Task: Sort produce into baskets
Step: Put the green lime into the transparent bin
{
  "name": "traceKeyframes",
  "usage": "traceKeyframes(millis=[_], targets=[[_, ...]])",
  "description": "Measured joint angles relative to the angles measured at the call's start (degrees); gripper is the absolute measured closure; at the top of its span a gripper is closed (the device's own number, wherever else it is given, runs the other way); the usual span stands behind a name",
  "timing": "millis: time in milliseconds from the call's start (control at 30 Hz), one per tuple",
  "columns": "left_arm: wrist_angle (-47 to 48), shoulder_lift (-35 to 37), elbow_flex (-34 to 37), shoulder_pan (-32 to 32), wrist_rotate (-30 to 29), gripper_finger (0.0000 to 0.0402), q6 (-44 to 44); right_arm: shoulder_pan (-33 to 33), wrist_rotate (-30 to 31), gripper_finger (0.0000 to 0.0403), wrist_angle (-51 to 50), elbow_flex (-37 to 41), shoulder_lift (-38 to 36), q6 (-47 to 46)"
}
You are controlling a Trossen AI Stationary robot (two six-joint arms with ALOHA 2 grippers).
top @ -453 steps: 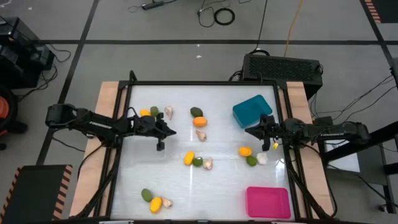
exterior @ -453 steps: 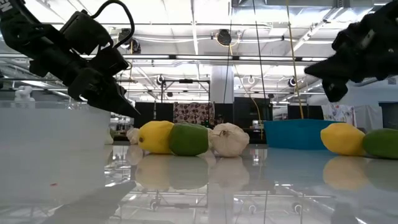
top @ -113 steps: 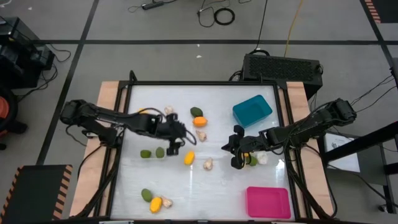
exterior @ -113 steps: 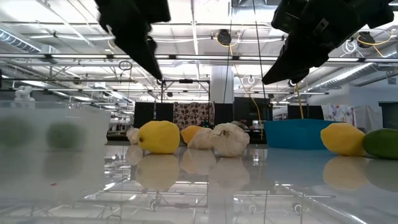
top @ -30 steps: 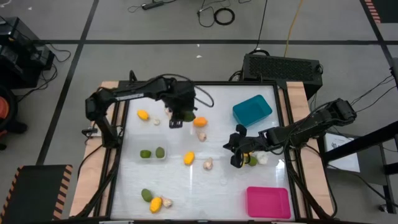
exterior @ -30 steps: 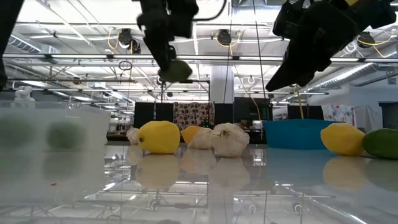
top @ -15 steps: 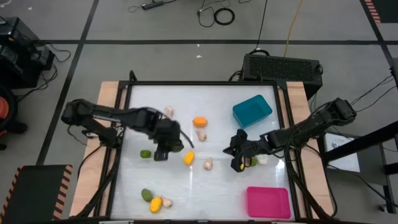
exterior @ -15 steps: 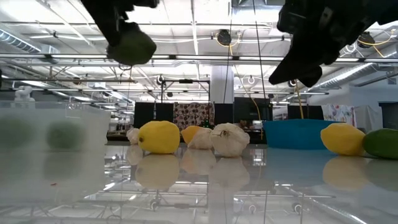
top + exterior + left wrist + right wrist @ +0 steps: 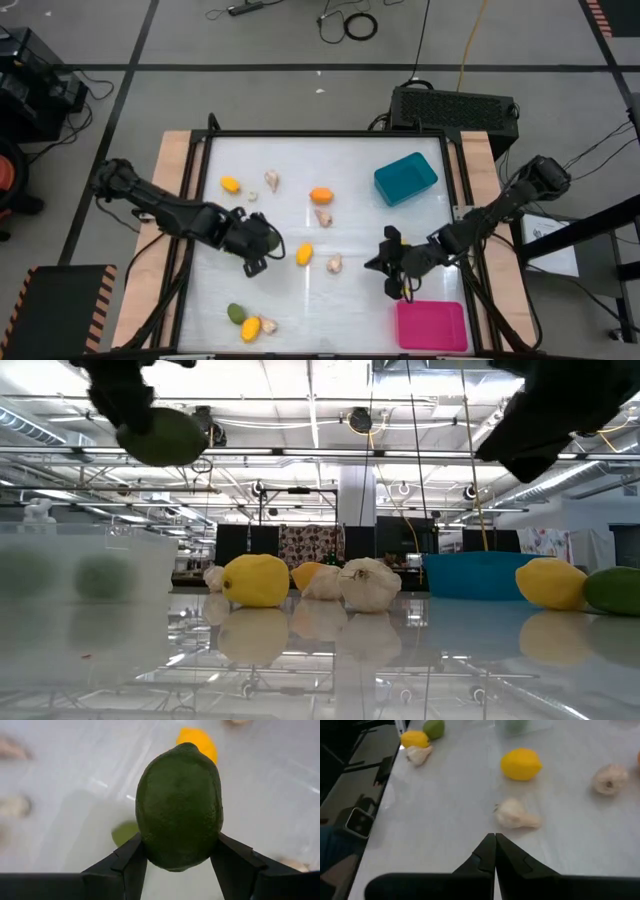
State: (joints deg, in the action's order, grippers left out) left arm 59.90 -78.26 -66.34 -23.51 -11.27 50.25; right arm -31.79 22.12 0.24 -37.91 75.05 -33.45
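Observation:
My left gripper (image 9: 260, 244) is shut on a green lime (image 9: 179, 805), which also shows high up in the low view (image 9: 160, 435). It hangs over the whitish clear basket (image 9: 85, 575), where another green piece (image 9: 125, 832) lies. My right gripper (image 9: 495, 840) is shut and empty above the table, just far of the pink basket (image 9: 430, 325). A garlic (image 9: 517, 815) and a yellow piece (image 9: 521, 764) lie on the table ahead of it. The teal basket (image 9: 405, 178) stands at the far right. My left gripper pinches the lime between its two fingers, one on each side of its wide middle (image 9: 150, 845). The fingers (image 9: 131, 862) come from above, pointing down. The lime is lifted clear, high over the table and the clear basket.
Loose produce lies about: yellow (image 9: 230, 184), garlic (image 9: 271, 180), orange (image 9: 320, 195), garlic (image 9: 323, 217) at the far middle; green (image 9: 235, 313), yellow (image 9: 250, 327) and garlic (image 9: 267, 325) near the front left. A yellow (image 9: 550, 582) and a green piece (image 9: 612, 590) lie by the right arm.
My left gripper has carried the lime from the far middle, beside the orange piece, toward the table's near left, and now stands over the clear basket. The lime has stayed in the hold and clear of the table. My right gripper has moved toward the near edge and the pink basket.

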Motion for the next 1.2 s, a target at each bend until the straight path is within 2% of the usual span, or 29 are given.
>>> traceKeyframes(millis=[267, 333, 433, 533, 700, 967, 1100, 1200], targets=[[6.32, 0.0, 0.04, -5.12, 0.15, 0.0203, 17.15, -0.94, 3.83, 0.0403, 2.23, 0.0, 0.0, 3.28], [9.3, -0.07, 0.04, -5.96, -1.41, 0.0203, 20.75, -0.89, 3.84, 0.0403, 2.21, 0.0, 0.0, 4.28], [14.99, -0.85, 0.04, -6.01, -4.77, 0.0203, 27.04, -0.89, 3.73, 0.0403, 2.17, 0.0, 0.0, 4.77], [20.23, -1.97, 0.06, -4.56, -4.02, 0.0203, 31.71, -0.89, 3.68, 0.0403, 2.16, 0.0, 0.0, 4.7], [19.43, -2.36, 1.59, -1.97, 1.24, 0.0203, 28.89, -0.94, 3.41, 0.0403, 2.12, 0.0, 0.0, 4.68], [17.31, -2.36, 10.01, 3.73, 9.13, 0.0203, 19.49, -0.94, 3.36, 0.0403, 2.1, 0.0, 0.0, 5.33], [15.16, -2.35, 11.47, 4.62, 8.3, 0.0196, 16.45, -0.94, 3.35, 0.0403, 2.07, 0.0, 0.0, 5.25], [15.1, -2.34, 11.6, 5.53, 7.91, 0.0175, 15.15, -0.94, 3.34, 0.0403, 2.05, 0.0, 0.0, 5.49]])
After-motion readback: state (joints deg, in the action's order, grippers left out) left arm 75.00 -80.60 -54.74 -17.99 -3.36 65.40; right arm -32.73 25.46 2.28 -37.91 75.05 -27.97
